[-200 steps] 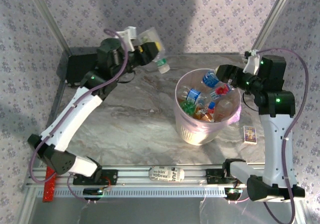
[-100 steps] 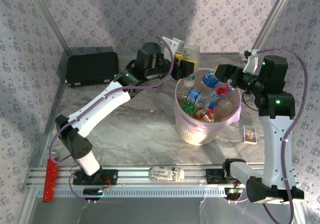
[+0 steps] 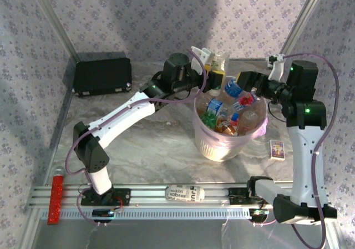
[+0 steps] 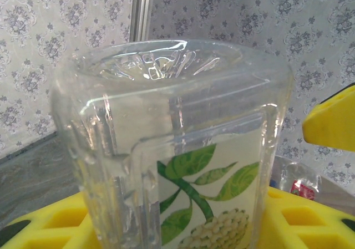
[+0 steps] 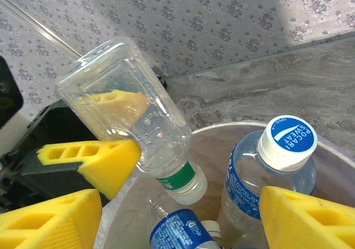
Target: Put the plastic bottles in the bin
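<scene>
One clear empty bottle (image 3: pixel 221 60), likely light, slippery and easily dented, clamped mid-body in left gripper (image 3: pixel 213 74) over far left rim of bin (image 3: pixel 222 146); right gripper (image 3: pixel 247 89) spread wide, empty, at far right.

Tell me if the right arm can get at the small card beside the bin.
Probably yes. The card lies flat on bare table right of the bin, apart from it, nothing on it, and the right tool is open.

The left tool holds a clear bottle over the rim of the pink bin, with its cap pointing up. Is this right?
No. The cap points down, not up; the right wrist view shows it. The left tool does hold the clear bottle over the rim of the pink bin.
</scene>
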